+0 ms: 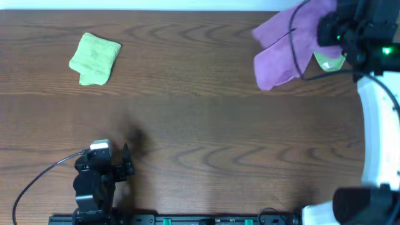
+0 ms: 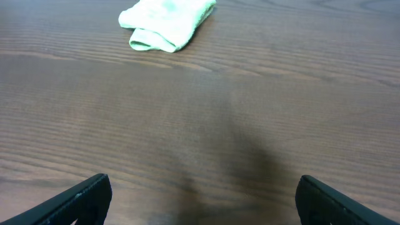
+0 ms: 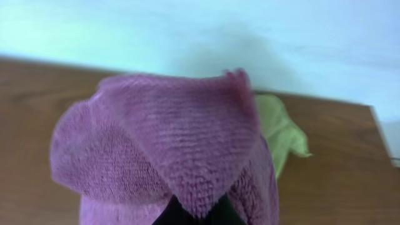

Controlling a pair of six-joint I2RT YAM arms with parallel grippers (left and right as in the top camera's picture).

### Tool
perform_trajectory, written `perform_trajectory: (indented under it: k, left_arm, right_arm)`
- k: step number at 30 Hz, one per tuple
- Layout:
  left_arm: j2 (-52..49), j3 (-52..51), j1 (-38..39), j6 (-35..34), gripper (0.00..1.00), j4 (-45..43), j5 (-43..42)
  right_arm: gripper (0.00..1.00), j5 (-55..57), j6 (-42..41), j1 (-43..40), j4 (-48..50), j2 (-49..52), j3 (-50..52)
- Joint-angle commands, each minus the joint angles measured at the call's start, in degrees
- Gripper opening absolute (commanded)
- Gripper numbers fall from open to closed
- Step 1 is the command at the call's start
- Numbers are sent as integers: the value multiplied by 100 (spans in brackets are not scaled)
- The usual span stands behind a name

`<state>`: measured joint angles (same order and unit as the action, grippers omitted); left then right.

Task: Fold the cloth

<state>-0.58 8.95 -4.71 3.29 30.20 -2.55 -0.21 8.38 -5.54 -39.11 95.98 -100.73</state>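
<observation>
The purple cloth [image 1: 281, 53] is at the table's far right back, lifted and draped in loose folds. My right gripper [image 1: 325, 34] is over it and shut on it. In the right wrist view the cloth [image 3: 169, 137] bunches over the dark fingers [image 3: 194, 215], and a corner of it is pinched between them. My left gripper [image 1: 127, 161] rests low at the front left, far from the cloth. In the left wrist view its jaws [image 2: 203, 184] are wide open and empty over bare wood.
A folded light green cloth [image 1: 95, 58] lies at the back left and also shows in the left wrist view [image 2: 169, 22]. Another light green cloth [image 1: 329, 61] lies under the right arm, behind the purple cloth [image 3: 279, 131]. The table's back edge is close behind.
</observation>
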Motion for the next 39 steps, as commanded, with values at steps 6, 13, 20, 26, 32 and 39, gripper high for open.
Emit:
perform_trajectory:
  k: [6,13,20,26,32,39]
  left_arm:
    - [33,-74,28,101,95,-2,83]
    - [33,-74,28,101,95,-2,83]
    - [33,-74,28,101,95,-2,83]
    - [33,-74,28,101,95,-2,83]
    - [33,-74,28,101,95,-2,83]
    - [33,-74,28,101,95,-2,83]
  right_arm:
    - [1,1182,157,-623,557,1025,39]
    - [1,1283,155,-1119,780,1270,39]
    - [28,1172,157,-1185,741,1268,39]
    - [1,1115,153,-1191,704,1270,39]
    - [53,1117,155,-1187,546,1268,39]
    - [72,601,39,-1375,-72,1567,42]
